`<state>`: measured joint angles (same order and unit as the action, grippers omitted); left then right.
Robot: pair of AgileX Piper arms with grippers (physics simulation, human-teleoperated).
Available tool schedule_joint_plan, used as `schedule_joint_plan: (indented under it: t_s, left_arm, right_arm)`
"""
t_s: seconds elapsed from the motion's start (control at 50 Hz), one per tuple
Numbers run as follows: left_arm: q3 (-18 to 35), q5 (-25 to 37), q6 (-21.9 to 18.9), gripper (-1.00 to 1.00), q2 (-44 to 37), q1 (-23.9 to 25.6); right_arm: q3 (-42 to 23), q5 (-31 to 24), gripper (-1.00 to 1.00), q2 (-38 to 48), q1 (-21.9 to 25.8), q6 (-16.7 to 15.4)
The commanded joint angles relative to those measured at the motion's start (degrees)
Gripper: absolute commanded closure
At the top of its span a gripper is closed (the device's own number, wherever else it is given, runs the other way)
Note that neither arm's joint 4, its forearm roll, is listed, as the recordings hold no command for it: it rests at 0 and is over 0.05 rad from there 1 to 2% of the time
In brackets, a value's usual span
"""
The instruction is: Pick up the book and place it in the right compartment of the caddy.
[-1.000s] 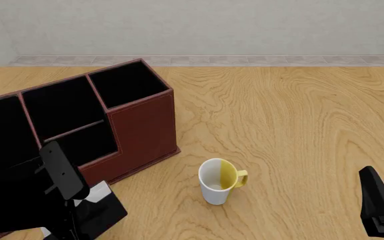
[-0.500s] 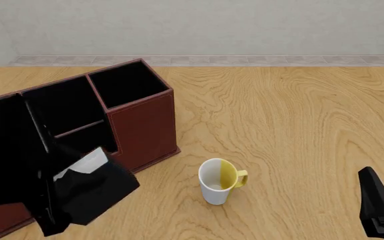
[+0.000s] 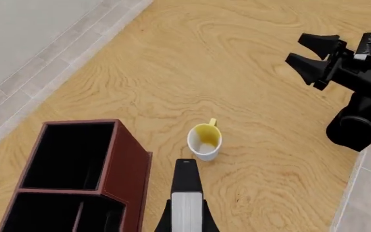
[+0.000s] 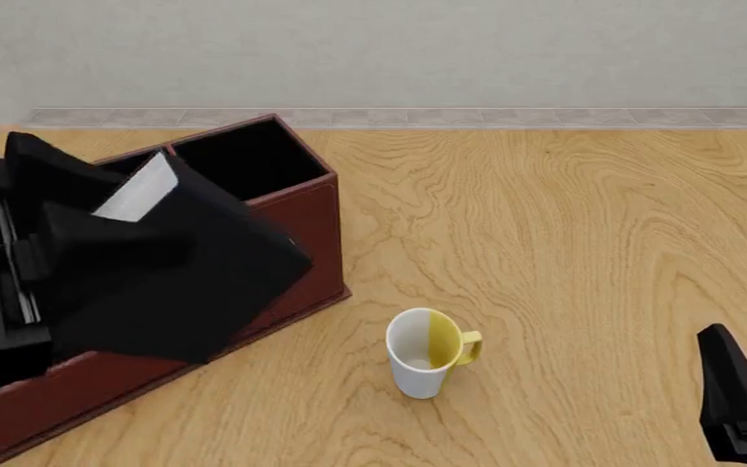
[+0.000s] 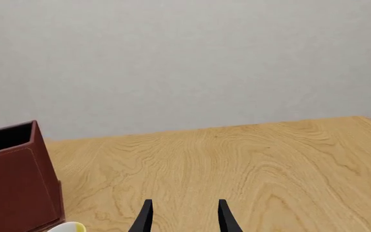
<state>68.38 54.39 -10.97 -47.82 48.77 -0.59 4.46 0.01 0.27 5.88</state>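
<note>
Since a second ago your left arm has carried the book (image 4: 172,268) up off the bench (image 4: 568,243) and swung it in front of the caddy (image 4: 289,248); the right arm has not shifted.

The left fingers (image 3: 187,220) are closed on the book near one end. In the left wrist view its white page edge runs straight out ahead of the fingertips between thin black covers. From the front it hangs tilted, one corner up and a lower corner just short of the caddy's front wall, hiding most of the middle cells.

The right compartment (image 3: 73,154) lies below the fingers and off to one side of the book's line, not yet under it. The mug (image 3: 204,141) stands on the bench ahead of the book's far end, well apart from it.

Judging by its look, the book is light, stiff and flat, with smooth covers that could slip or pivot in a hold this far from its middle. Keep the grip firm across both covers, level it edge-down, and move gently.

The right fingers (image 5: 183,217) are parted and hold nothing, well away from the caddy.
</note>
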Motion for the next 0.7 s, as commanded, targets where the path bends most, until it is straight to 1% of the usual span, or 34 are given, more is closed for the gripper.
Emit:
schedule_joint_plan:
  t_s: [0.02, 0.06, 0.1, 0.12, 0.14, 0.16, 0.18, 0.2, 0.22, 0.24, 0.26, 0.28, 0.3, 0.32, 0.34, 0.36, 0.4, 0.42, 0.46, 0.48, 0.5, 0.54, 0.58, 0.6, 0.62, 0.64, 0.66, 0.7]
  left_arm:
    - [8.97, 0.11, -0.66, 1.0, -2.47, -0.66]
    - [9.63, 0.27, -0.68, 1.0, -2.69, -0.41]
    - [10.98, -0.16, -1.26, 1.0, -3.38, -2.0]
    - [12.0, 0.25, -0.96, 1.0, -4.11, -2.02]
    - [12.94, 0.04, -1.76, 1.0, -3.88, -1.35]
    - [14.44, 0.33, -0.4, 1.0, -4.43, -1.2]
    - [15.34, 1.15, -0.11, 1.0, -4.84, -0.29]
    - [16.09, 0.85, -1.44, 1.0, -5.18, -1.02]
    - [17.94, 1.13, -0.18, 1.0, -5.9, -1.23]
    - [19.27, 1.47, -0.37, 1.0, -6.06, -0.32]
    - [20.63, 1.13, -1.34, 1.0, -6.51, -1.33]
    - [22.31, 1.63, -0.14, 1.0, -7.62, -1.92]
    - [23.14, 2.19, -0.63, 1.0, -7.82, -1.06]
    - [24.1, 1.73, -1.69, 1.0, -8.02, -1.76]
    - [25.63, 1.83, -0.91, 1.0, -9.37, -3.48]
    - [25.67, 1.85, -0.91, 1.0, -9.4, -3.48]
    - [27.49, 1.36, -2.7, 1.0, -11.26, -6.53]
    - [28.83, 1.37, -2.54, 1.0, -11.92, -6.89]
    - [32.87, 2.57, -0.04, 1.0, -13.95, -7.94]
    - [33.57, 2.55, -1.29, 1.0, -14.18, -7.68]
    - [34.77, 2.71, -0.83, 1.0, -15.0, -8.61]
    - [35.83, 2.62, -2.65, 1.0, -16.28, -10.13]
    - [39.23, 2.88, -1.05, 1.0, -18.37, -12.17]
    - [39.31, 2.93, -1.05, 1.0, -18.41, -12.17]
    - [41.68, 2.9, -1.29, 1.0, -19.68, -13.53]
    - [41.78, 2.96, -1.29, 1.0, -19.73, -13.53]
    - [43.39, 3.55, -1.61, 1.0, -20.81, -13.81]
    - [46.09, 3.51, -0.99, 1.0, -22.18, -15.23]
  right_arm:
    - [0.23, 0.19, -1.0, 0.0, 0.14, 0.29]
    - [0.25, 0.19, -1.0, 0.0, 0.16, 0.25]
    - [0.27, 0.23, -1.0, 0.0, 0.13, 0.32]
    - [0.24, 0.22, -1.0, 0.0, 0.21, 0.32]
    - [0.19, 0.19, -1.0, 0.0, 0.26, 0.46]
    - [0.09, 0.16, -1.0, 0.0, 0.19, 0.56]
    - [0.03, 0.2, -1.0, 0.0, 0.23, 0.65]
    - [0.08, 0.19, -1.0, 0.0, 0.27, 0.53]
    - [0.11, 0.22, -1.0, 0.0, 0.29, 0.57]
    - [0.11, 0.23, -1.0, 0.0, 0.33, 0.65]
    - [0.08, 0.21, -1.0, 0.0, 0.35, 0.57]
    - [0.04, 0.27, -1.0, 0.0, 0.37, 0.66]
    - [0.03, 0.28, -1.0, 0.0, 0.36, 0.69]
    - [0.02, 0.3, -1.0, 0.0, 0.33, 0.63]
    - [0.02, 0.34, -1.0, 0.0, 0.34, 0.78]
    - [0.02, 0.34, -1.0, 0.0, 0.34, 0.79]
    - [0.06, 0.33, -1.0, 0.0, 0.33, 0.74]
    - [0.08, 0.35, -1.0, 0.0, 0.35, 0.85]
    - [0.12, 0.4, -1.0, 0.0, 0.19, 0.77]
    - [0.16, 0.48, -1.0, 0.0, 0.14, 0.9]
    - [0.21, 0.44, -1.0, 0.0, 0.0, 0.78]
    - [0.24, 0.48, -1.0, 0.0, -0.06, 0.94]
    - [0.24, 0.49, -1.0, 0.0, -0.14, 0.94]
    - [0.24, 0.49, -1.0, 0.0, -0.14, 0.94]
    - [0.26, 0.54, -1.0, 0.0, -0.14, 0.84]
    - [0.26, 0.54, -1.0, 0.0, -0.14, 0.84]
    - [0.32, 0.59, -1.0, 0.0, -0.22, 1.02]
    - [0.39, 0.62, -1.0, 0.0, -0.13, 1.05]
